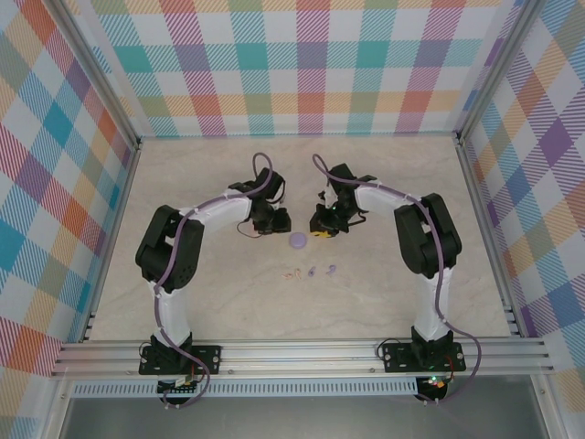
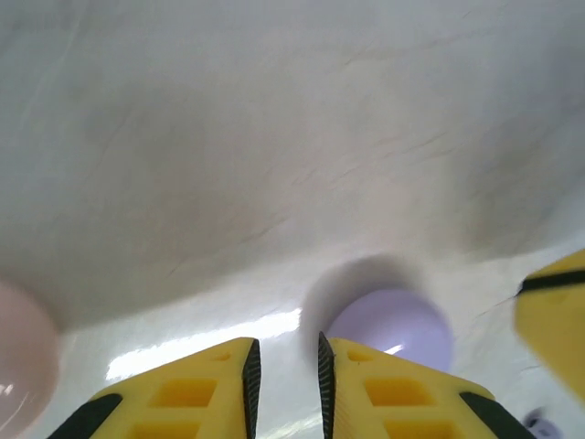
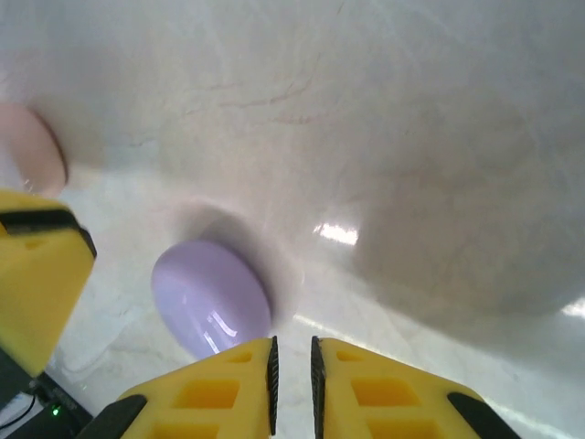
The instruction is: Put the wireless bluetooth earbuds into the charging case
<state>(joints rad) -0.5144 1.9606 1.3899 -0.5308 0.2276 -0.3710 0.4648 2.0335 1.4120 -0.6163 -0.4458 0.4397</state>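
Note:
A round lilac charging case (image 1: 298, 240) lies shut on the table between my two grippers; it also appears just past my fingers as the lilac case (image 2: 393, 325) and the lilac case (image 3: 210, 293). The tiny earbuds sit loose nearer the arm bases: two pale pink ones (image 1: 292, 272) and two lilac ones (image 1: 313, 271) (image 1: 333, 269). My left gripper (image 1: 277, 222) (image 2: 285, 352) hangs left of the case, jaws nearly together with nothing between them. My right gripper (image 1: 321, 230) (image 3: 292, 352) is to its right, also shut and empty.
A pale pink round case (image 2: 18, 366) (image 3: 32, 146) lies close to the left gripper. Each wrist view catches the other gripper's yellow finger (image 2: 558, 311) (image 3: 37, 274). Checked walls (image 1: 302, 64) enclose the marble table (image 1: 228, 302), with a metal rail at the near edge.

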